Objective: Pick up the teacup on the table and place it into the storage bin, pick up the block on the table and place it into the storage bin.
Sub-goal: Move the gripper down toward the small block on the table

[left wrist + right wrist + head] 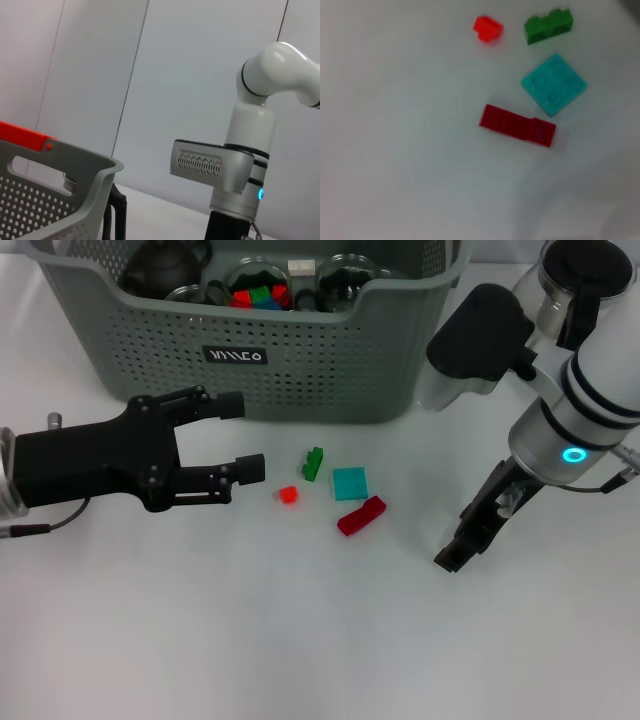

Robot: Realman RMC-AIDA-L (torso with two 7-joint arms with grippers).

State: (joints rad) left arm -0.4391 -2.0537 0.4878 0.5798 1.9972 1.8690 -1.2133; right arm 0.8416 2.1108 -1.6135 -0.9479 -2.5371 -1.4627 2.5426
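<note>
The left gripper (pixel 245 435) is open and holds nothing, just in front of the storage bin (pixel 330 360), whose black label (pixel 236 355) has white letters I cannot read. The small red block (pixel 288 494) lies just beside its fingertips. The right gripper (pixel 455 552) seems closed, beside the long red block (pixel 361 516).

Open white table surface (pixel 300 640) is seen in front of the four small plastic blocks, with free room there. Behind them, the way is closed by the perforated wall of the grey-green plastic storage bin (pixel 330 360). On the robot's left, the side approach is taken by the open black left gripper (pixel 236 436). On the right, the dark right gripper (pixel 462 542) stands well apart.
</note>
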